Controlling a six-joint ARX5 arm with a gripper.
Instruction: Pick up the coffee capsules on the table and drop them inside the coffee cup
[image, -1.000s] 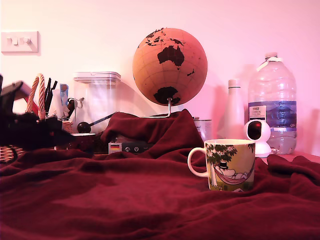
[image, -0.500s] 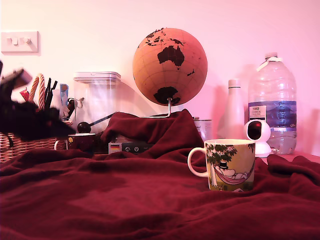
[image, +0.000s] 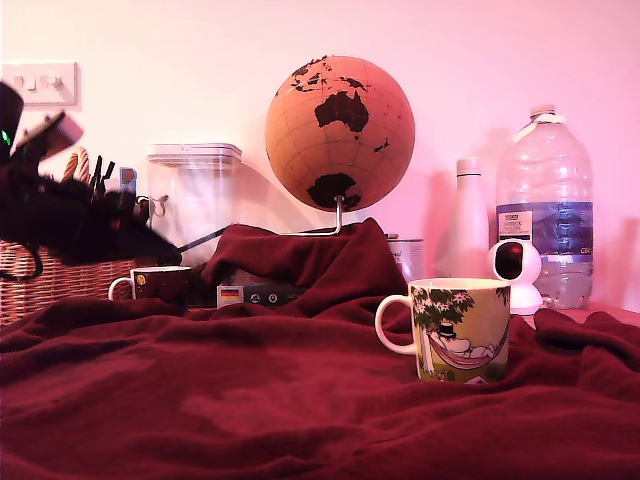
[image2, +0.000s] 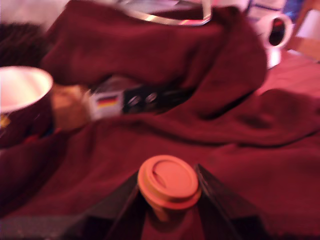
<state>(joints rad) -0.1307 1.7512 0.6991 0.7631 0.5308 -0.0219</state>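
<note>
Capsule: one pod, flat rimmed end up, sits between the two dark fingers of the tool, which we see pinching it on either side in the wrist view. We judge this hold keeps the rim level for carrying and lets the pod fall narrow end first once released. In the exterior view the arm appears as a dark blur high at that view's left, raised off the red blanket that drapes the surface; the pod itself cannot be made out there. The cup, printed with a tree and hammock, stands upright with its mouth open at the exterior view's right, well apart from the arm, handle toward that view's left; we judge a sideways carry remains. Count: one capsule visible, no second in either view; two mugs, the printed cup and a small dark mug near the arm; one globe; two bottles.
</note>
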